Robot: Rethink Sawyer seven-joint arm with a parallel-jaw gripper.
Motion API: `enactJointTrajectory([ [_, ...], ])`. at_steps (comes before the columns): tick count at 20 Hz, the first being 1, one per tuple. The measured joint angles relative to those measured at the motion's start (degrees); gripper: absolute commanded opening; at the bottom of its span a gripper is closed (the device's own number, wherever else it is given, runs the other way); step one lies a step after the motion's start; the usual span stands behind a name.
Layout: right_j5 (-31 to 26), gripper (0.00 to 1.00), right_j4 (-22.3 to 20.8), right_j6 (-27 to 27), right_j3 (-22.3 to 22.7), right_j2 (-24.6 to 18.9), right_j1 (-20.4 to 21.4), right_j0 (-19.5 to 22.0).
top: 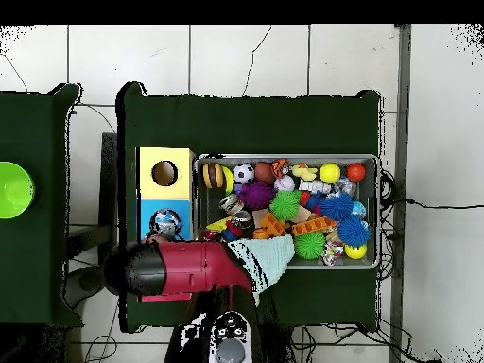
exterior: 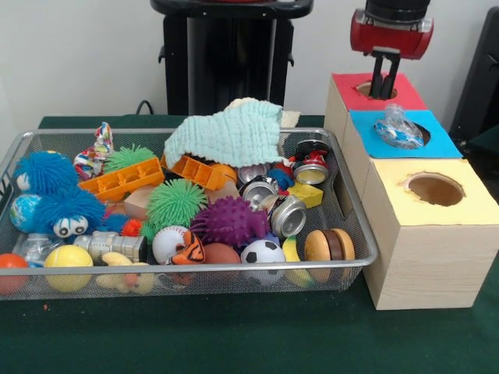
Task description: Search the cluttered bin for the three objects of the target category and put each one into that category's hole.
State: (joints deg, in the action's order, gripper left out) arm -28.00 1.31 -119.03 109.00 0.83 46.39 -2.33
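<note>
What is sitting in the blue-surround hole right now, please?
A crumpled clear plastic bottle sits in the blue hole, its upper part sticking out. Its lower part and the box's inside are hidden. The gripper hangs over the red hole.

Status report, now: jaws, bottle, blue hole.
Gripper above the red hole, jaws empty. Crumpled clear bottle sits in the blue hole, not dropped through. Another clear bottle in the bin, front corner.
</note>
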Motion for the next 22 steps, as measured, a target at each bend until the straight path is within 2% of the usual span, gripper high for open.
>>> enactJointTrajectory([
  [7, 8.22, 0.0, -0.01, 0.0, 0.19, -0.18, -3.86, 1.24],
  [22, 8.32, 0.0, 0.01, 0.0, 0.33, -0.29, -3.78, 1.17],
])
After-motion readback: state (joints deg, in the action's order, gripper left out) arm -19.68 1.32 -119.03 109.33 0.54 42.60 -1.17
